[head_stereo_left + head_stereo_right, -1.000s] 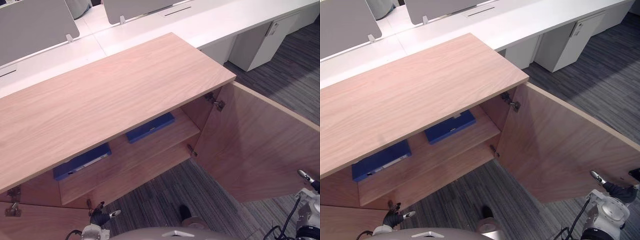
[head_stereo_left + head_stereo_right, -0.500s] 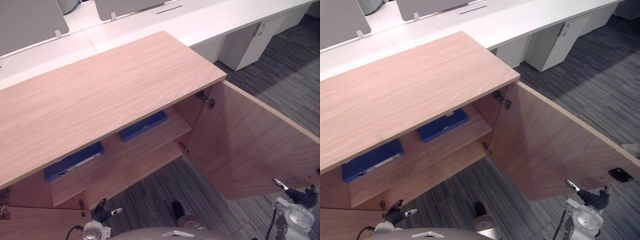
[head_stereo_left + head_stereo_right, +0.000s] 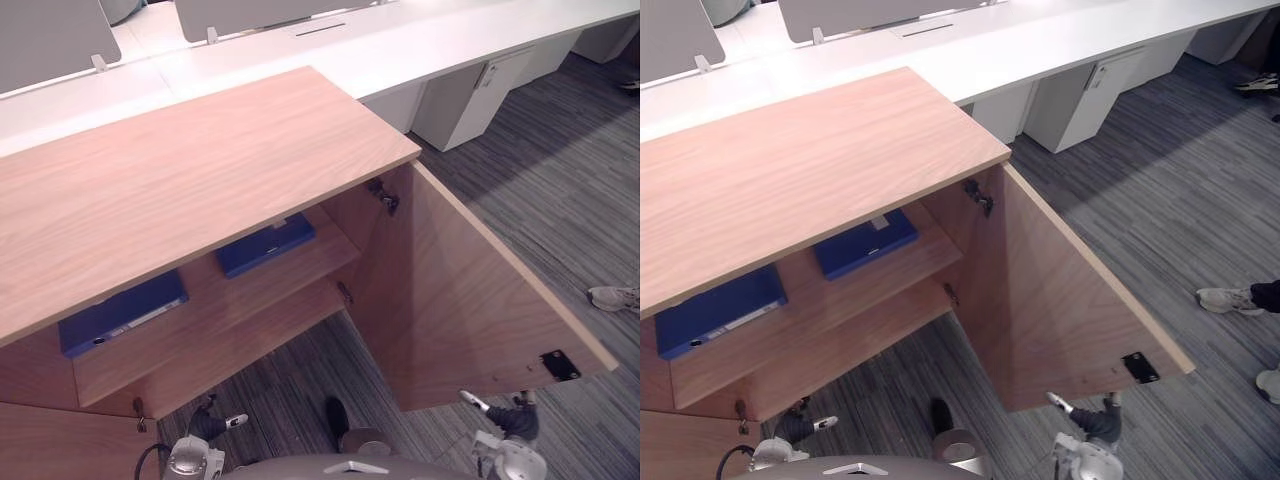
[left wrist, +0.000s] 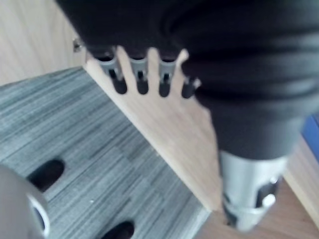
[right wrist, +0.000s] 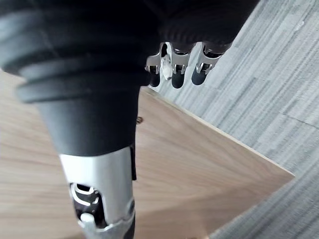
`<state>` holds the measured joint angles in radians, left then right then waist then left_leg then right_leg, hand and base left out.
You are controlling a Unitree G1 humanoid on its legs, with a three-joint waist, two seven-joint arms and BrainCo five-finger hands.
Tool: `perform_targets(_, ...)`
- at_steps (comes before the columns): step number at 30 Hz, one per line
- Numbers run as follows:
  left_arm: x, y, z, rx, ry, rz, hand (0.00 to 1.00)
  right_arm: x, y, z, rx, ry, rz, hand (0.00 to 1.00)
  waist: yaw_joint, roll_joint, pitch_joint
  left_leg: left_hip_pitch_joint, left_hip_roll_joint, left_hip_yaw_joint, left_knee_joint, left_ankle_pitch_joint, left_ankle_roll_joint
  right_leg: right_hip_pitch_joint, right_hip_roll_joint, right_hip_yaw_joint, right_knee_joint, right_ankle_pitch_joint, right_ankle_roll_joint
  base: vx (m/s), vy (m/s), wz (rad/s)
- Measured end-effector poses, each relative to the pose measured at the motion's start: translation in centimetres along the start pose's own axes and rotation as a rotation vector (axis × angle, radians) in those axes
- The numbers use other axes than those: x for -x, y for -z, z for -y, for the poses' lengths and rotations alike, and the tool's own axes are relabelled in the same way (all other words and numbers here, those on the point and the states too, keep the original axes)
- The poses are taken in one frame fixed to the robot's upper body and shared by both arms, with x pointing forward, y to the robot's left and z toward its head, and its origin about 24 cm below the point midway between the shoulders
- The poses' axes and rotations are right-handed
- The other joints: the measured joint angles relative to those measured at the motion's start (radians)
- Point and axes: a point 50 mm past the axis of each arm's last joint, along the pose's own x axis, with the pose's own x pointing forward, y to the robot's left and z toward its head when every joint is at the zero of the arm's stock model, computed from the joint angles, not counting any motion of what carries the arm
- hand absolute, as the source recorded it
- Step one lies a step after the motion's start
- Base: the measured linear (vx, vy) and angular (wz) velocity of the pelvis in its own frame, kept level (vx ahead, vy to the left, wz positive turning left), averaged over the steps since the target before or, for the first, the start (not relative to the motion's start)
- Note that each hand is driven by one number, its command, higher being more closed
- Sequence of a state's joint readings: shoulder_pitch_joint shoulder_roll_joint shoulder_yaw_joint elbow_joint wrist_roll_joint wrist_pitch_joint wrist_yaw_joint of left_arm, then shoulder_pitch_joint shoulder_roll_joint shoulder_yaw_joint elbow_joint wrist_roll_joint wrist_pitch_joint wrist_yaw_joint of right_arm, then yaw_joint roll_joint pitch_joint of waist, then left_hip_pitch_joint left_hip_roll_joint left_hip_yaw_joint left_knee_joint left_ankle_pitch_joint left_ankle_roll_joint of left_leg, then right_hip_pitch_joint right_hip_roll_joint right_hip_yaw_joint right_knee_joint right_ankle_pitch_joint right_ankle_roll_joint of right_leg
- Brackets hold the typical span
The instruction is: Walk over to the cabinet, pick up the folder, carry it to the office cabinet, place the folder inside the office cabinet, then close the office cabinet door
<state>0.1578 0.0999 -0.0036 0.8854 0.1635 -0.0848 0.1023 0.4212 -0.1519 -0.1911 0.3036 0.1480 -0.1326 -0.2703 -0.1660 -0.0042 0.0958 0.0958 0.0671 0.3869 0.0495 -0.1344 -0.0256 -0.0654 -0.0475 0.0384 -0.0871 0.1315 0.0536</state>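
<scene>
Your view has slid sideways since a moment ago because the head camera moves, so don't count that as the things moving. What has really changed is this: the door (image 3: 460, 300) of the office cabinet (image 3: 200, 170) now looks swung a little more toward shut. The right hand (image 3: 503, 420) has come in from the side and sits low by the door's outer bottom corner (I can't tell if it touches). Its fingers are out straight and hold nothing. The left hand (image 3: 212, 424) hangs low in front of the cabinet, fingers loose and empty too. One blue folder (image 3: 266, 245) lies flat on the upper shelf (image 3: 230, 300) near the hinge side, and a second blue folder (image 3: 122, 311) lies further along the same shelf. So I think the putting-in part is done and you are on the last job, closing the door. It stands far from shut, so a long push is left.
</scene>
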Motion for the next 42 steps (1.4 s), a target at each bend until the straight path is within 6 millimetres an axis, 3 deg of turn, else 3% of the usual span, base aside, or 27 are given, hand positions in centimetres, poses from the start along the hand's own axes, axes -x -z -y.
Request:
perform_targets(4, -0.3, -0.8, 0.4, -0.026, 0.012, 0.019, 0.00, 1.5, 2.6, -2.7, 0.069, -0.142, -0.102, 0.00, 0.002, -0.004, -0.001, -0.008, 0.000, -0.024, -0.008, 0.019, 0.001, -0.004, -0.001, -0.024, 0.000, 0.007, 0.001, -0.07, -0.045, 0.09)
perform_targets(7, -0.6, -1.6, 0.6, -0.030, 0.015, 0.042, 0.00, 2.9, 3.7, -6.0, 0.154, -0.376, -0.130, 0.00, 0.040, -0.005, -0.001, -0.008, -0.001, -0.036, -0.027, 0.037, -0.006, -0.006, -0.001, -0.039, 0.000, 0.008, 0.000, -0.09, -0.047, 0.12)
perform_targets(9, -0.6, -1.9, 1.0, -0.029, 0.012, 0.050, 0.00, 3.5, 2.5, -9.7, 0.236, -0.608, -0.049, 0.00, 0.061, -0.009, -0.004, -0.012, -0.005, -0.068, -0.039, 0.051, -0.005, -0.004, -0.003, -0.054, 0.000, 0.007, -0.001, -0.07, -0.034, 0.27)
perform_targets(11, -0.5, -2.0, 1.5, -0.029, 0.024, 0.053, 0.00, 4.0, 1.5, -12.5, 0.278, -0.732, 0.014, 0.00, 0.081, -0.012, -0.006, -0.011, -0.007, -0.079, -0.054, 0.065, -0.006, -0.004, -0.002, -0.056, 0.000, 0.007, -0.001, -0.05, -0.024, 0.20)
perform_targets(16, -0.3, -1.3, 1.8, -0.024, 0.028, 0.030, 0.00, 5.0, -1.5, -17.3, 0.265, -0.879, 0.155, 0.00, 0.112, -0.025, -0.013, -0.011, -0.011, -0.113, -0.071, 0.080, -0.005, 0.007, -0.007, -0.083, 0.007, 0.005, 0.003, -0.01, -0.001, 0.20)
perform_targets(20, -0.3, -1.2, 1.6, -0.025, 0.025, 0.028, 0.00, 3.7, -0.5, -16.4, 0.331, -0.829, 0.118, 0.00, 0.117, -0.041, -0.023, -0.014, -0.024, -0.137, -0.074, 0.076, 0.000, 0.021, -0.021, -0.104, 0.007, -0.002, 0.022, 0.03, 0.055, 0.20)
perform_targets(24, -0.3, -1.0, 1.0, -0.035, 0.012, 0.022, 0.00, 2.1, 1.6, -13.7, 0.388, -0.717, 0.007, 0.00, 0.127, -0.067, -0.036, -0.010, -0.036, -0.146, -0.077, 0.072, 0.016, 0.029, -0.034, -0.111, 0.009, -0.007, 0.027, 0.06, 0.048, 0.08)
perform_targets(33, -0.4, -0.6, -0.6, -0.041, -0.029, 0.009, 0.00, 0.6, 4.7, -9.9, 0.451, -0.548, -0.161, 0.00, 0.138, -0.072, -0.044, -0.009, -0.065, -0.221, -0.070, 0.063, 0.031, 0.052, -0.068, -0.174, 0.050, -0.049, 0.048, 0.03, 0.030, 0.24)
perform_targets(42, -0.2, 0.8, -1.2, 0.068, -0.076, -0.062, 0.00, 0.3, 6.1, -8.7, 0.394, -0.441, -0.283, 0.00, 0.148, -0.079, -0.067, 0.016, -0.075, -0.276, -0.127, 0.105, 0.047, 0.065, -0.078, -0.224, 0.081, -0.080, 0.046, -0.03, -0.015, 0.20)
